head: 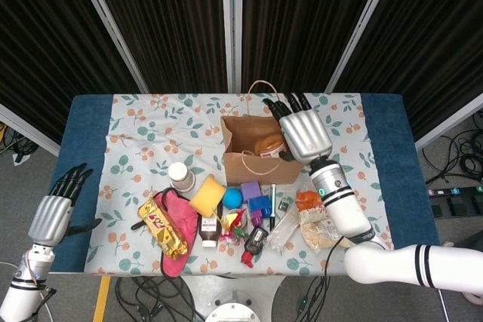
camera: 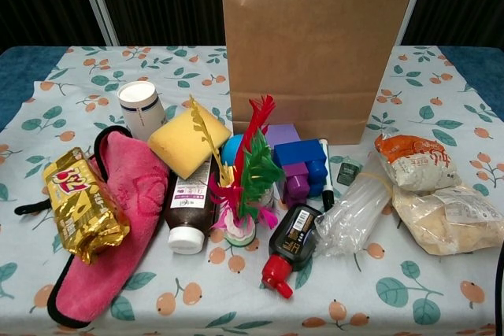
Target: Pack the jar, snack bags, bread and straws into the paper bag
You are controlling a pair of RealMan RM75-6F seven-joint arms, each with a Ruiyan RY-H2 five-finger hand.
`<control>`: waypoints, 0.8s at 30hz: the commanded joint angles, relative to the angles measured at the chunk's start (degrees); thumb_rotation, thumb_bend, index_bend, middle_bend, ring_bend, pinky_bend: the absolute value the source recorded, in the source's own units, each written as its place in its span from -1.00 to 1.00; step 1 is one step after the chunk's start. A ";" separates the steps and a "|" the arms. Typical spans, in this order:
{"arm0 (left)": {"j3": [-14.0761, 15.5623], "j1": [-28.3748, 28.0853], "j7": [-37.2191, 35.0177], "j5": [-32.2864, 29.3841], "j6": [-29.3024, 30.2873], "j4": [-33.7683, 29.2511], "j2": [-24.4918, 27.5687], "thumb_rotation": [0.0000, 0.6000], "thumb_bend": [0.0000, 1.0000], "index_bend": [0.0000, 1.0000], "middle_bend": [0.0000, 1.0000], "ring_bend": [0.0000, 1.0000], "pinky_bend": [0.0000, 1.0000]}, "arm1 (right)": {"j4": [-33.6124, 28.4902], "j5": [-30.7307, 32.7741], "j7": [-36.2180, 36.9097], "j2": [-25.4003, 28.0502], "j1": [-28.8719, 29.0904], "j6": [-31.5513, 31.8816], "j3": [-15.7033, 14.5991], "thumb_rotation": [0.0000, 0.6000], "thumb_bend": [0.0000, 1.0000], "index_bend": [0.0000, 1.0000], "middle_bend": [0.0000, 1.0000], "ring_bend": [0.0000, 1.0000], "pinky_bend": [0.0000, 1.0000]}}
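Right hand [head: 305, 133] raised mid-table, back uppermost, fingers extended; left hand [head: 55, 213] low at the side, fingers spread, empty.

Both hands carry a ribbed silver-grey metallic back shell with black fingers. The right hand [head: 304, 133] joins a glossy white forearm through a silver wrist section with black bands and a small green indicator light; further black bands ring the white arm lower down. The left hand [head: 56, 213] shows a white wrist with black rings.
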 commanded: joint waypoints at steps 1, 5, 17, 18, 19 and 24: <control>0.03 0.05 0.06 0.04 0.11 -0.04 0.01 1.00 -0.97 -0.83 -0.74 -0.93 -0.69 | -0.17 -0.02 0.22 0.16 -0.04 0.45 -0.08 1.00 -1.00 -0.85 -0.63 -0.92 -1.00; 0.01 0.09 0.04 -0.09 0.08 -0.19 0.12 1.00 -0.97 -0.83 -0.74 -0.93 -0.69 | -1.12 -1.71 1.24 1.01 -0.68 3.20 0.87 1.00 -1.00 -0.85 -0.63 -0.92 -1.00; -0.33 -1.07 1.25 0.31 -1.01 -2.27 1.01 1.00 -0.97 -0.83 -0.74 -0.93 -0.69 | -13.33 -13.32 9.49 17.83 -15.24 15.09 1.16 1.00 -0.93 -0.81 -0.61 -0.90 -1.00; -0.22 -1.20 1.44 0.50 -1.16 -2.30 0.72 1.00 -0.97 -0.83 -0.74 -0.93 -0.69 | -13.73 -15.03 10.56 19.38 -17.59 14.97 -0.71 1.00 -0.94 -0.81 -0.61 -0.90 -1.00; -0.12 -1.29 1.59 0.63 -1.27 -2.28 0.50 1.00 -0.97 -0.83 -0.74 -0.93 -0.69 | -13.88 -16.40 11.60 20.28 -19.35 14.81 -2.18 1.00 -0.96 -0.81 -0.60 -0.90 -1.00; 0.57 -1.44 2.20 1.11 -1.82 -2.03 -0.54 1.00 -0.97 -0.83 -0.74 -0.93 -0.69 | -12.62 -23.71 20.14 21.51 -27.79 9.59 -11.53 1.00 -1.00 -0.80 -0.59 -0.90 -1.00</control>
